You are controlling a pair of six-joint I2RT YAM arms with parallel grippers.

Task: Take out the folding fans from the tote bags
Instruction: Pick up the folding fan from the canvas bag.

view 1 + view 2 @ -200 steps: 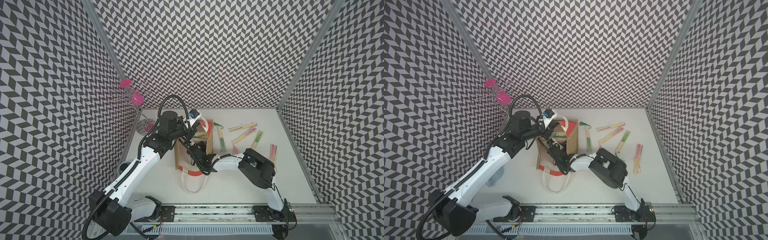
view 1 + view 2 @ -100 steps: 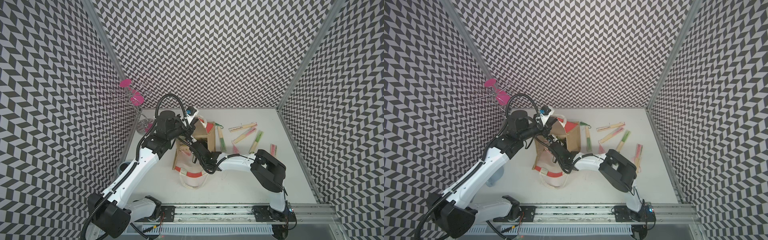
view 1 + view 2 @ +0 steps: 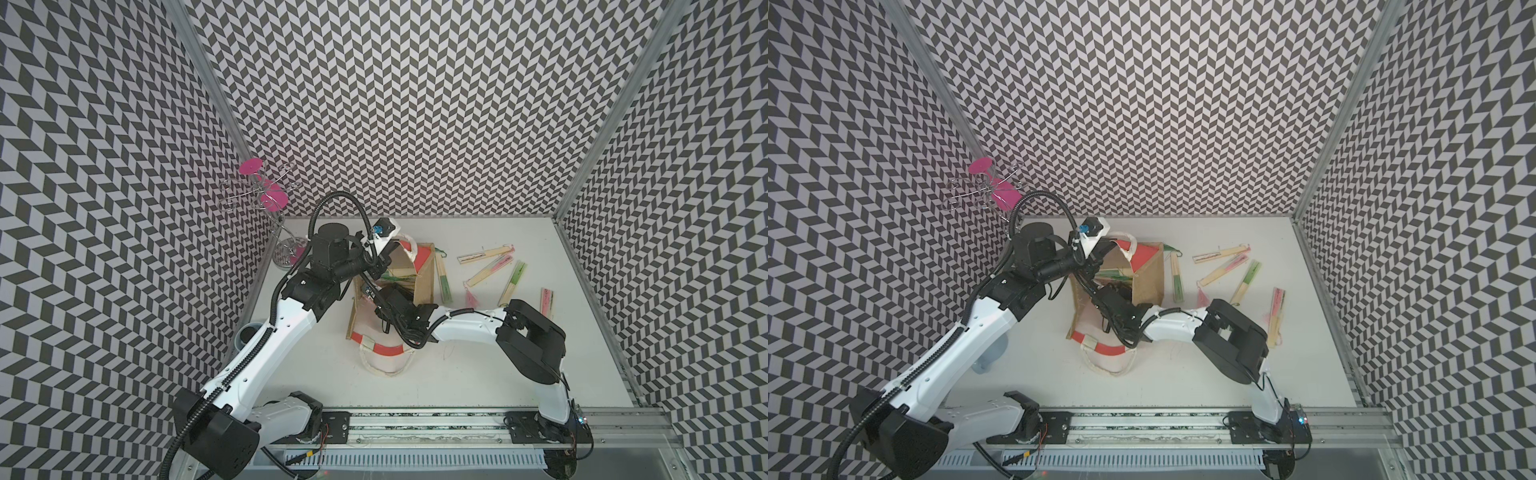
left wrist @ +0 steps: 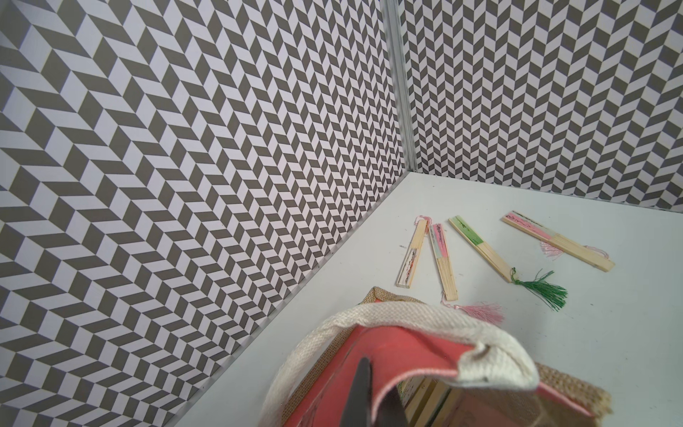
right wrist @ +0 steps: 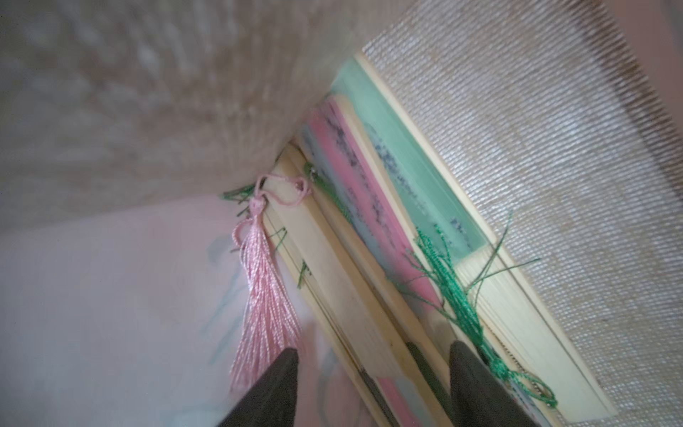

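The right gripper [image 5: 373, 349] is deep inside the tote bag [image 3: 424, 282]. Its two dark fingers [image 5: 273, 388] are spread apart and hold nothing. I think the job now is to pinch one fan. To do it well, the fingers should go a little further in and sit one on each side of just one wood stick. They should stay off the pink tassel [image 5: 262, 292] and the green tassel [image 5: 462, 295], since strings would slip. Then they can close softly and pull straight back out of the bag's mouth. The folding fans [image 5: 354, 207] lie in a pile along the bag's inside corner, just past the fingertips. The right arm lies low at the near side of the bag, bent at the elbow, reaching in. At the far side of the bag, the left arm bends down from above. The left gripper [image 3: 380, 266] is shut tight on the bag's red rim and holds the mouth up. Out past the bag, five loose fans [image 3: 494, 270] lie on the table [image 3: 457, 374].
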